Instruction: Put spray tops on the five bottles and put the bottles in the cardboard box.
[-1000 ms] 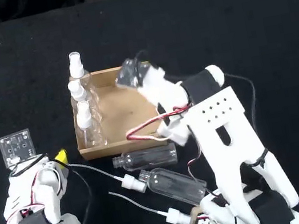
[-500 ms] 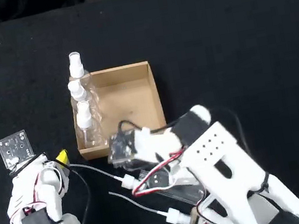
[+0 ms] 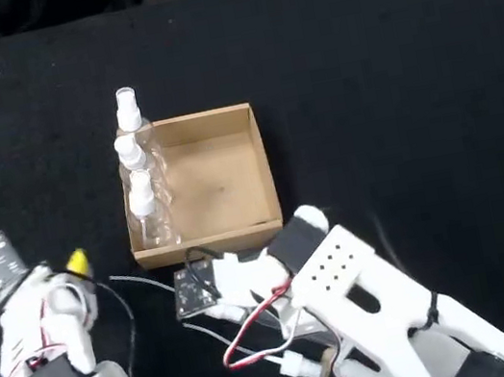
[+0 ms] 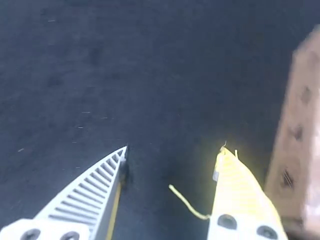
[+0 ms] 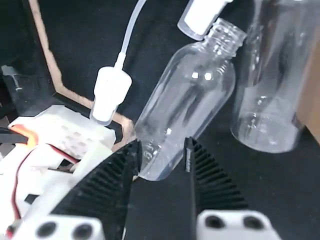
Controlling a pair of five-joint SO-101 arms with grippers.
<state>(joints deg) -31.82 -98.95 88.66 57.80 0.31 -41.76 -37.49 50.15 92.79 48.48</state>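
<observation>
Three capped bottles [image 3: 143,193] stand along the left wall of the cardboard box [image 3: 219,170]. Two clear uncapped bottles lie on the black table in front of the box: one [image 5: 185,110] just below my right gripper [image 5: 161,149], the other [image 5: 272,85] beside it. The right gripper is open, its black fingers astride the nearer bottle's base, holding nothing. Two loose spray tops with tubes lie close by, one [image 5: 111,95] beside that bottle and one [image 5: 202,15] at its neck. My left gripper [image 4: 172,155] hangs open over bare table left of the box [image 4: 300,125].
The right arm [image 3: 345,274] lies across the table in front of the box and covers most of the loose bottles. A spray top [image 3: 298,366] lies near the arm bases. The box's right half holds nothing. Black cloth stretches away on all sides.
The right arm has swung from above the box back toward the front and down over the loose bottles. The left arm has shifted a little to the left.
</observation>
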